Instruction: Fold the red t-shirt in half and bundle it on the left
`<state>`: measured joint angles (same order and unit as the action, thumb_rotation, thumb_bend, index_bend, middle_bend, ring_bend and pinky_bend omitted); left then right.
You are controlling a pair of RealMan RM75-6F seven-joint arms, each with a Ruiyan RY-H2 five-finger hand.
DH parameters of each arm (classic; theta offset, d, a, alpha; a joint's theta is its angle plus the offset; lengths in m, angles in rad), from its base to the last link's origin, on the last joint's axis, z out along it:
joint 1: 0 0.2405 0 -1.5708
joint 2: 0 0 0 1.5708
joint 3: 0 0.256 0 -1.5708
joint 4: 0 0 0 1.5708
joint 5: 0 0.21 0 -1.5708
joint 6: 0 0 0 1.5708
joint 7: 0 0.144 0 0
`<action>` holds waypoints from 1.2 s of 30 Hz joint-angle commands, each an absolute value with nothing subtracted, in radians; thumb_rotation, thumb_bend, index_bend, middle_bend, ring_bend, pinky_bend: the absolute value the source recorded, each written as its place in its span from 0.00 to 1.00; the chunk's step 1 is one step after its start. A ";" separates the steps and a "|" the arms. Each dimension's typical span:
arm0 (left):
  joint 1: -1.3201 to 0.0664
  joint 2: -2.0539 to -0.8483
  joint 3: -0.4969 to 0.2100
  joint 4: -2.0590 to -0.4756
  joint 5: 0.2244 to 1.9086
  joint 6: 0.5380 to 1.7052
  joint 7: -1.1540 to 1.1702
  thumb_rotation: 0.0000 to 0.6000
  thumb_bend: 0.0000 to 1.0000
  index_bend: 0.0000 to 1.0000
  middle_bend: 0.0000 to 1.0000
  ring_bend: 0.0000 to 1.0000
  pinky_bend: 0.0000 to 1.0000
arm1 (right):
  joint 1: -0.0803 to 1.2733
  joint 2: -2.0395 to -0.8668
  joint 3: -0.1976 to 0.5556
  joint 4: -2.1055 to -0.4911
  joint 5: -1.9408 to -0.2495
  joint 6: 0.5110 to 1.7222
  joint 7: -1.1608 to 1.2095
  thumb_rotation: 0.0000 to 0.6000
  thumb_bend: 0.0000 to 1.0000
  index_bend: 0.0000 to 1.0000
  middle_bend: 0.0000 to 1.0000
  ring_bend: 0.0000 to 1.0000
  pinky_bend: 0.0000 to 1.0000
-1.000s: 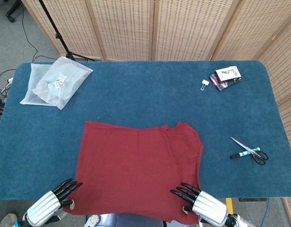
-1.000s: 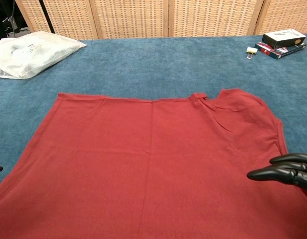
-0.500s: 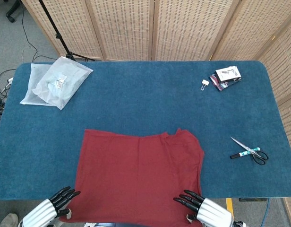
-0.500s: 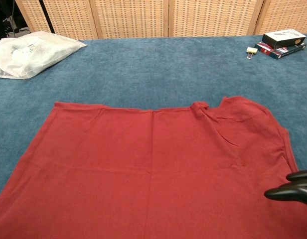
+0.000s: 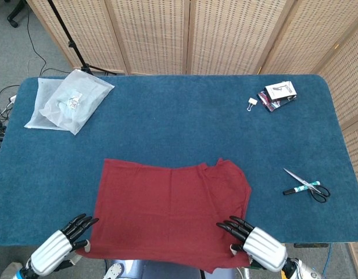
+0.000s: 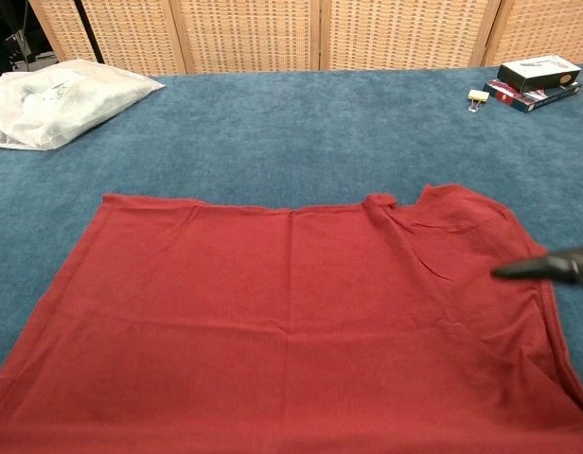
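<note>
Blue table | red t-shirt flat | scissors right | both robot hands gripping the shirt's near corners

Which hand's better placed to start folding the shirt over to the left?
Probably the right. The right hand holds the shirt's right hem corner, the side that must travel leftward. The left hand sits at the left edge, better for pinning it. Both hold cloth.

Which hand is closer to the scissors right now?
Right. The right hand is at the near right corner of the red t-shirt, with the scissors further right and away. The left hand is at the shirt's near left corner, much farther off.
</note>
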<state>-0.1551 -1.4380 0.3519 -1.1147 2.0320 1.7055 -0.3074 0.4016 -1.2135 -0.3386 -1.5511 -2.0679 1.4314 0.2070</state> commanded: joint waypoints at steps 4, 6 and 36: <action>-0.257 -1.353 0.221 -1.367 1.890 1.522 -0.166 1.00 0.75 0.72 0.00 0.00 0.00 | 0.454 -1.199 -0.242 -1.588 -1.928 1.352 0.289 1.00 0.73 0.64 0.00 0.00 0.00; -0.281 -1.341 0.189 -1.408 1.850 1.472 -0.138 1.00 0.75 0.72 0.00 0.00 0.00 | 0.469 -1.200 -0.215 -1.591 -1.884 1.320 0.302 1.00 0.73 0.64 0.00 0.00 0.00; -0.488 -1.439 -0.054 -1.408 1.479 1.076 -0.012 1.00 0.75 0.72 0.00 0.00 0.00 | 0.659 -1.355 0.058 -1.414 -1.463 0.909 0.332 1.00 0.75 0.64 0.00 0.00 0.00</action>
<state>-0.4814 -1.4323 -0.0490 -1.4144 1.4871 1.0844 -0.0162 0.6479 -1.3488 0.0476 -1.4254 -1.4768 0.9247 0.3351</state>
